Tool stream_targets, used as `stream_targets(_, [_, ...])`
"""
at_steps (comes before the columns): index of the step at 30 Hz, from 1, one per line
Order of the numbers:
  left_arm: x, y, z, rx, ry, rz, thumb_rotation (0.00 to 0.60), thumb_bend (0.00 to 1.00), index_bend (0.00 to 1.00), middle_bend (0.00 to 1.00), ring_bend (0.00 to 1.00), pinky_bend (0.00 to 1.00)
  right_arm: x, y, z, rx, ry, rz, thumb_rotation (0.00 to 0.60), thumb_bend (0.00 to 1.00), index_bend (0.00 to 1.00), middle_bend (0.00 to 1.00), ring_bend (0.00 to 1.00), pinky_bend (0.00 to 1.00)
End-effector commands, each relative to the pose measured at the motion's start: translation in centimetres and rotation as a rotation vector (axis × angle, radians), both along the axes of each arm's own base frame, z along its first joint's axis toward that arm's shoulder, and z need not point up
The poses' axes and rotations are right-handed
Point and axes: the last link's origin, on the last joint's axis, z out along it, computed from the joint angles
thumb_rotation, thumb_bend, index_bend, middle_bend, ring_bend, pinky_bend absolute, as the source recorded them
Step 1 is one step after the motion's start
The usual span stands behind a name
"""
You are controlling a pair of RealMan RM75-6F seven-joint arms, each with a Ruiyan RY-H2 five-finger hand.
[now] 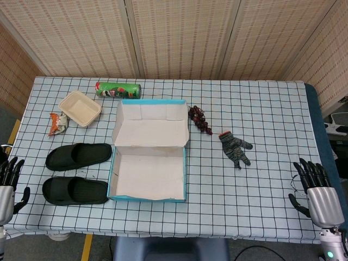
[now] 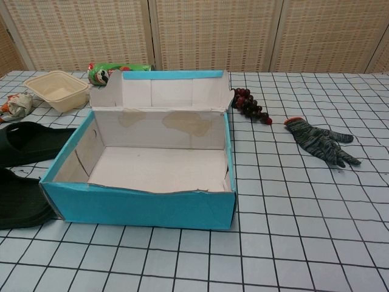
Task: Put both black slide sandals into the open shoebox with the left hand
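Note:
Two black slide sandals lie side by side left of the shoebox: the far sandal point(image 1: 79, 155) point(image 2: 33, 144) and the near sandal point(image 1: 74, 190) point(image 2: 21, 201). The open shoebox point(image 1: 148, 190) point(image 2: 146, 208) is blue outside, white inside and empty, its lid folded back. My left hand point(image 1: 8, 184) hangs at the table's left front edge, fingers apart and holding nothing, a short way left of the near sandal. My right hand point(image 1: 316, 190) is at the right front edge, also open and empty. Neither hand shows in the chest view.
A green can point(image 1: 118, 89) lies behind the box. A beige takeaway container point(image 1: 80, 108) and a crumpled wrapper point(image 1: 57, 123) sit at the back left. Dark red grapes point(image 1: 200, 119) and a grey knit glove point(image 1: 235, 147) lie right of the box.

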Motion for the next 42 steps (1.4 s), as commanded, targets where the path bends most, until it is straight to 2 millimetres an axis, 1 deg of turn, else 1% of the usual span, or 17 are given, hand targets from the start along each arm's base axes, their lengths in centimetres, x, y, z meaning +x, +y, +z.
stream_targets(1, [0.2, -0.1, -0.5, -0.056, -0.028, -0.005, 0.600, 0.45, 0.00, 0.00, 0.00, 0.07, 0.2, 0.1, 0.2, -0.005, -0.010, 0.006, 0.600, 0.20, 0.00, 0.00, 0.00, 0.00])
stream_targets(5, [0.4, -0.3, -1.3, -0.201, -0.112, 0.021, 0.600, 0.43, 0.00, 0.00, 0.00, 0.07, 0.6, 0.5, 0.6, -0.019, -0.023, 0.025, 0.600, 0.20, 0.00, 0.00, 0.00, 0.00])
stream_targets(8, [1.2, -0.2, -2.1, -0.323, -0.149, 0.044, 0.600, 0.40, 0.00, 0.00, 0.00, 0.08, 0.7, 0.7, 0.7, -0.013, -0.031, 0.027, 0.600, 0.20, 0.00, 0.00, 0.00, 0.00])
stream_targets(11, [2.1, 0.2, -3.1, -0.398, -0.139, 0.059, 0.600, 0.39, 0.00, 0.00, 0.00, 0.08, 0.9, 0.8, 0.7, 0.002, -0.042, 0.030, 0.600, 0.20, 0.00, 0.00, 0.00, 0.00])
stream_targets(15, [2.8, 0.7, -4.9, -0.465, -0.067, 0.109, 0.600, 0.36, 0.00, 0.00, 0.00, 0.08, 1.3, 1.2, 1.0, 0.011, -0.068, 0.046, 0.600, 0.20, 0.00, 0.00, 0.00, 0.00])
stream_targets(20, [3.3, 1.5, -6.8, -0.499, -0.050, 0.135, 0.600, 0.33, 0.00, 0.00, 0.00, 0.07, 1.4, 1.4, 1.3, 0.013, -0.077, 0.051, 0.600, 0.20, 0.00, 0.00, 0.00, 0.00])
stream_targets(28, [2.7, 2.5, -9.4, -0.513, -0.030, 0.166, 0.600, 0.33, 0.00, 0.00, 0.00, 0.07, 1.3, 1.3, 1.4, 0.019, -0.075, 0.046, 0.600, 0.20, 0.00, 0.00, 0.00, 0.00])
stream_targets(32, [2.6, 2.6, -9.9, -0.538, -0.026, 0.189, 0.600, 0.33, 0.00, 0.00, 0.00, 0.07, 1.2, 1.3, 1.5, 0.016, -0.075, 0.043, 0.600, 0.20, 0.00, 0.00, 0.00, 0.00])
stream_targets(36, [2.6, 2.7, -10.1, -0.543, -0.024, 0.195, 0.600, 0.33, 0.00, 0.00, 0.00, 0.08, 1.2, 1.2, 1.4, 0.018, -0.074, 0.042, 0.600, 0.20, 0.00, 0.00, 0.00, 0.00])
stream_targets(42, [1.7, 3.0, -10.7, -0.574, 0.033, 0.256, 0.600, 0.34, 0.00, 0.00, 0.00, 0.14, 1.2, 1.2, 1.5, 0.018, -0.077, 0.043, 0.600, 0.20, 0.00, 0.00, 0.00, 0.00])
